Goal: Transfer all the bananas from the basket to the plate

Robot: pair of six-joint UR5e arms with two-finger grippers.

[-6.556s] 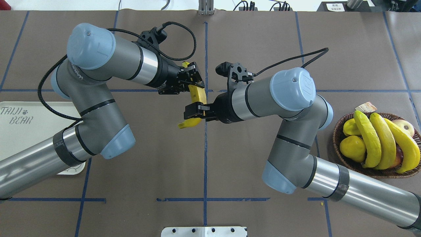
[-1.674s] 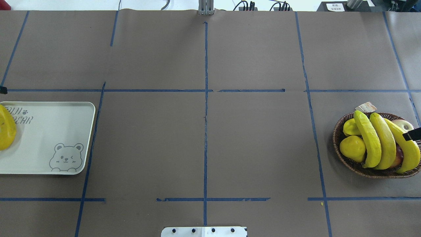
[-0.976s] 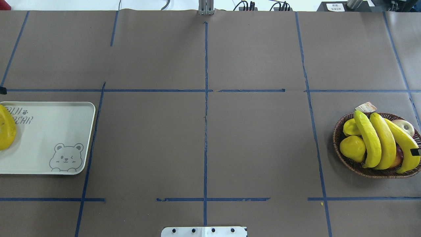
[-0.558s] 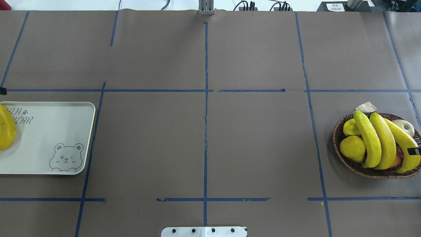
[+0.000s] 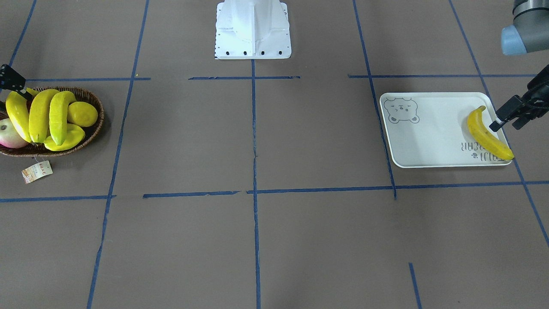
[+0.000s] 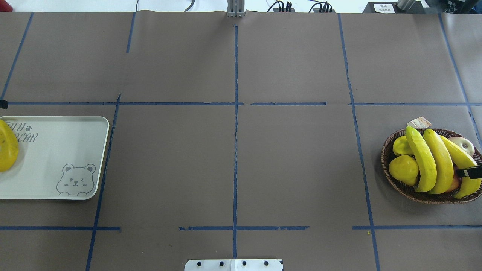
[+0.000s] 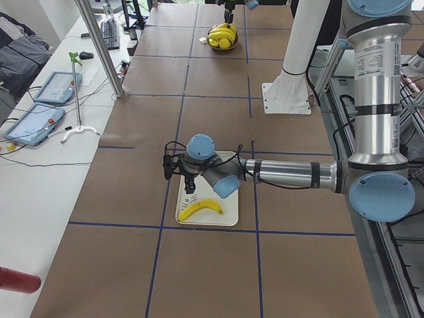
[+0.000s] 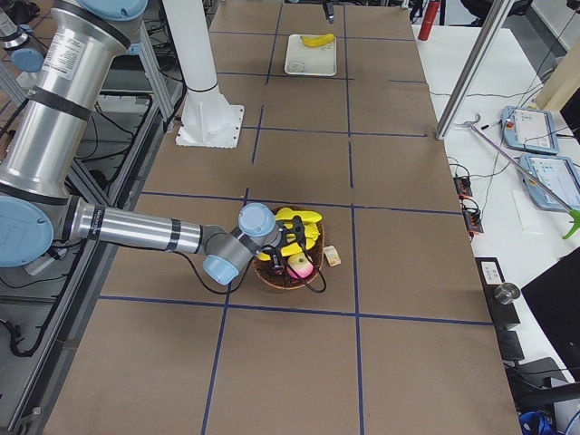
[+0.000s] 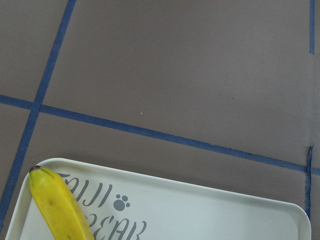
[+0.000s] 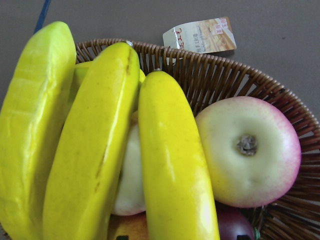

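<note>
Here, a brown paper-covered table (image 6: 301, 67) crossed by blue tape lines is shown, with a white robot pedestal (image 5: 253, 30) fixed at its edge. From the pedestal, the grey left arm (image 7: 291, 173) is stretched low towards the table's left end and the grey right arm (image 8: 136, 227) towards its right end.

Well out on the pedestal's left side, a pale grey-white rectangular tray with rounded corners and a bear face drawing (image 5: 433, 141) is laid flat. One long, curved, glossy yellow banana (image 5: 487, 135) is seen lying on it, at the end farthest from the pedestal, across the grey lettering.

Well out on the pedestal's right side, an oval shallow basket of dark brown woven wicker (image 6: 425, 197) is set. Three more yellow bananas (image 6: 440, 162) are piled side by side in it over other fruit, beside a pale pink-green apple (image 10: 247, 150).

The black left gripper (image 5: 506, 125) is held just beside the tray's banana, its fingers spread and nothing between them. The black right gripper (image 8: 292, 241) is poised over the basket, one finger crossing the outermost banana; it is spread.

A small paper tag (image 5: 37, 171) is seen on the table just beside the basket, on the side away from the pedestal.
</note>
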